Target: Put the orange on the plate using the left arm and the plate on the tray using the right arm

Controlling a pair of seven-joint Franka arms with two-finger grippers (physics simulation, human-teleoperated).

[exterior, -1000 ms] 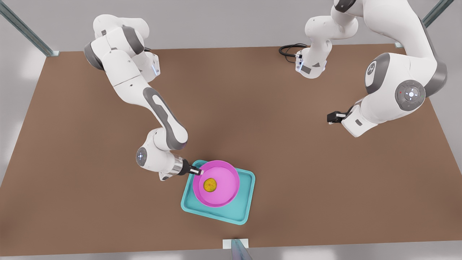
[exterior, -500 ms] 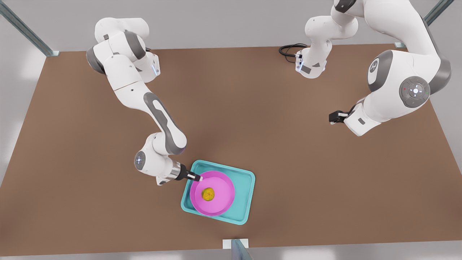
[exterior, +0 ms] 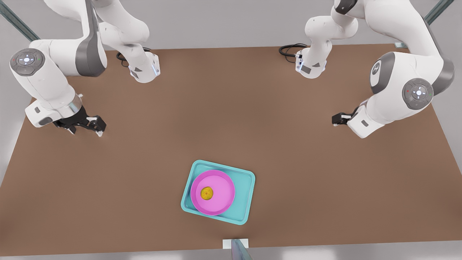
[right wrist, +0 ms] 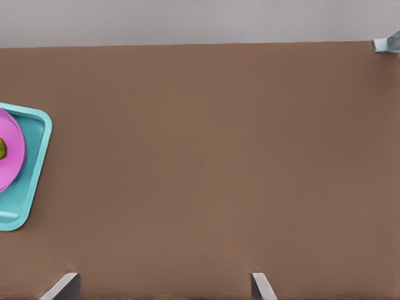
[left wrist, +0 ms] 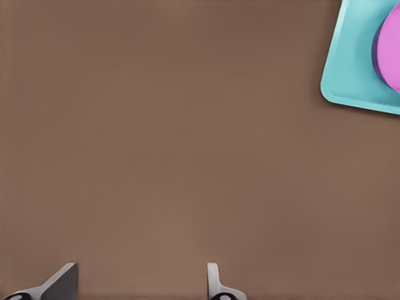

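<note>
Right gripper (exterior: 88,126): over the table (exterior: 231,108) near its edge on the front view's left, well apart from the tray. The fingers are spread and hold nothing.
Left gripper (exterior: 336,119): above the table towards its edge on the front view's right, also well apart from the tray. In its wrist view the fingers are apart and empty, and this arm waits.
Orange (exterior: 206,193): lies inside the plate, a little off centre towards the front view's left.
Plate (exterior: 223,180): sits flat in the tray, in the half towards the front view's left, with its rim close to the tray's wall there.
Tray (exterior: 243,202): near the table's edge at the front view's bottom, about midway along it.
Step in hand: both placements look done, so parking the arms is probably all that remains.
Doing it well: keep both grippers high and off the tray, with no sweep across it, because the orange may roll if the plate is nudged.
</note>
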